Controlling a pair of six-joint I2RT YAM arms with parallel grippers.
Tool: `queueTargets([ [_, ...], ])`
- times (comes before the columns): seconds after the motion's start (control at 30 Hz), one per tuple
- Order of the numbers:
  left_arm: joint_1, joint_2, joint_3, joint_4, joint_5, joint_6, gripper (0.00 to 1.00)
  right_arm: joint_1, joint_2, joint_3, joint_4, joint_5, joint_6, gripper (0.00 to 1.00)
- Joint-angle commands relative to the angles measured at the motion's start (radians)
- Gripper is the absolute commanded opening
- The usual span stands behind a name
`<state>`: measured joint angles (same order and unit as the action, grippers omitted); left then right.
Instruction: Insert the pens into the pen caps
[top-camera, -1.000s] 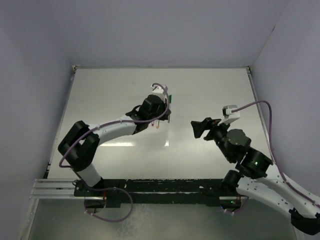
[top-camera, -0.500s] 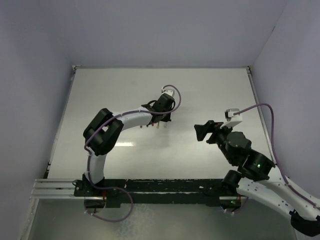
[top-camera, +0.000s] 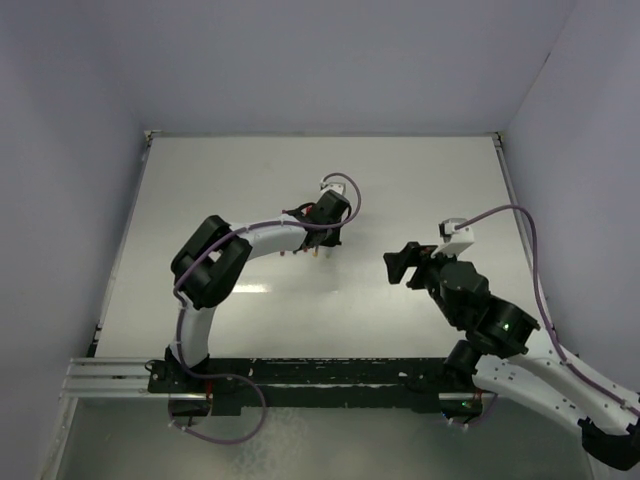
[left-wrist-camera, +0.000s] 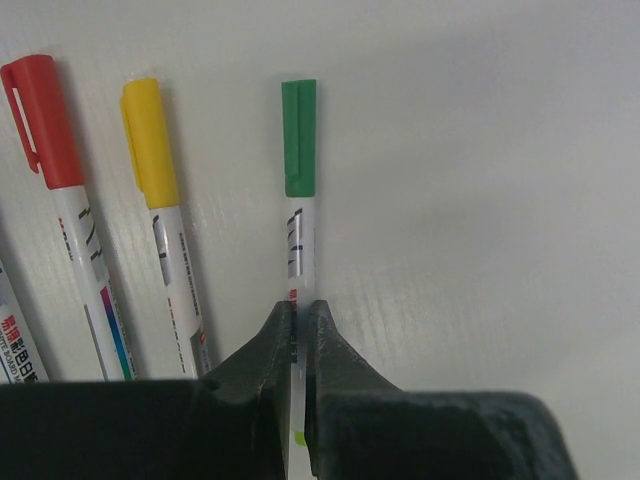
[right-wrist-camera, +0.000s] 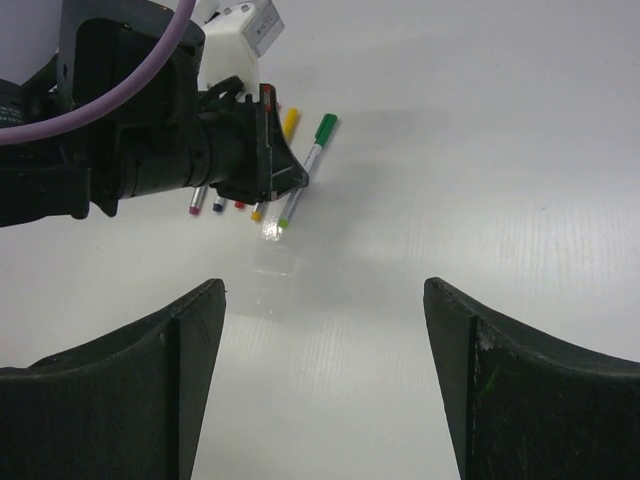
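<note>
- Left claw (left-wrist-camera: 298, 318) is clenched hard on the thin white-barrelled pen with the green plastic cap (left-wrist-camera: 298, 235). Only its very tips pinch the barrel, a bit below the printed part.
- That green pen sits centre frame in the left wrist view, cap pointing up the frame. It's lying on or just over the white table (left-wrist-camera: 480, 200), can't tell which.
- Right claw (right-wrist-camera: 322, 290) is released, jaws spread wide with nothing in them. It's parked well apart from the pens, which sit at the upper left of its own view.
- What could go wrong, imo: a tip-only pinch on a slick round barrel means the pen could swivel or slide out if the arm swings.
- The yellow-capped white pen (left-wrist-camera: 165, 230) lies just beside it, with the red-capped white pen (left-wrist-camera: 65, 200) further left. A sideways drag could roll them out of line.
- If the right claw comes in for the cap end, the left arm's black wrist (right-wrist-camera: 150, 150) hangs right over the row, so a bump looks possible.
- The left wrist view shows the caps apparently seated on all three pens, but it hides the back ends.
- The right wrist view gives those: small coloured tail ends (right-wrist-camera: 218, 208) poking out under the wrist, plus the green pen's whole slant.
- The top view really only gives the arm spacing. The pens are specks there.
</note>
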<state>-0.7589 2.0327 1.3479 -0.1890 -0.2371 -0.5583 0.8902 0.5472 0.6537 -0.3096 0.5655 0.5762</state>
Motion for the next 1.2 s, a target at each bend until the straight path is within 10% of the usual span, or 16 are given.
queueTargets([
  [0.0,0.007,0.022,-0.002,-0.022,-0.007,-0.045,0.11,0.001,0.015,-0.002,0.030,0.014,0.026,0.82],
  [0.9,0.006,-0.274,-0.004,-0.036,-0.056,0.033,0.35,0.001,0.008,-0.023,0.042,0.037,0.042,0.84],
  [1.1,0.013,-0.504,-0.137,-0.036,-0.144,0.063,0.64,0.000,-0.025,-0.026,-0.057,0.258,0.065,0.89],
  [1.17,0.023,-0.577,-0.197,-0.042,-0.164,0.061,0.99,0.000,-0.044,-0.025,-0.084,0.295,0.067,0.90],
])
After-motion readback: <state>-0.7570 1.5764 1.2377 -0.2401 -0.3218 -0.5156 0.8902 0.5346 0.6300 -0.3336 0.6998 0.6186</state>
